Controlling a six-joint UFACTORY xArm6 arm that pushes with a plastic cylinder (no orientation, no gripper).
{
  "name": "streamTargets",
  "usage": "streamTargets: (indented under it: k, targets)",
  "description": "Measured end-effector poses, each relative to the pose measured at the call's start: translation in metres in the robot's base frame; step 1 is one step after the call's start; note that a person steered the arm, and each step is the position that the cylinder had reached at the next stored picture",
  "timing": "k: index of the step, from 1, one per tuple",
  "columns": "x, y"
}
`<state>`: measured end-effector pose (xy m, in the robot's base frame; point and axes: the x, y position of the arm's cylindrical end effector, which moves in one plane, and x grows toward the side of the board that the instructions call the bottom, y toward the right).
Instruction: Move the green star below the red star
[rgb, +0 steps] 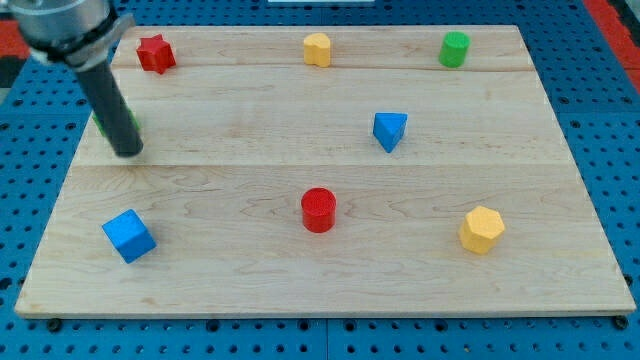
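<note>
The red star (155, 53) lies near the board's top left corner. The green star (133, 120) sits just below it toward the left edge, mostly hidden behind my rod; only slivers of green show. My tip (128, 152) rests on the board right at the green star's lower side, touching or nearly touching it.
A blue cube (129, 236) lies at the lower left. A red cylinder (318, 210) is at the lower middle, a yellow hexagon (481, 229) at the lower right, a blue triangle (390, 130) right of centre, a yellow block (317, 49) at top middle, a green cylinder (454, 49) at top right.
</note>
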<state>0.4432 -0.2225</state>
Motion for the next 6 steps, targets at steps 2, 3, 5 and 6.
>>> streamTargets:
  k: [2, 3, 5, 6]
  targets:
    - [-0.009, -0.056]
    - [-0.023, -0.044]
    - [-0.09, -0.003]
    - [-0.108, 0.015]
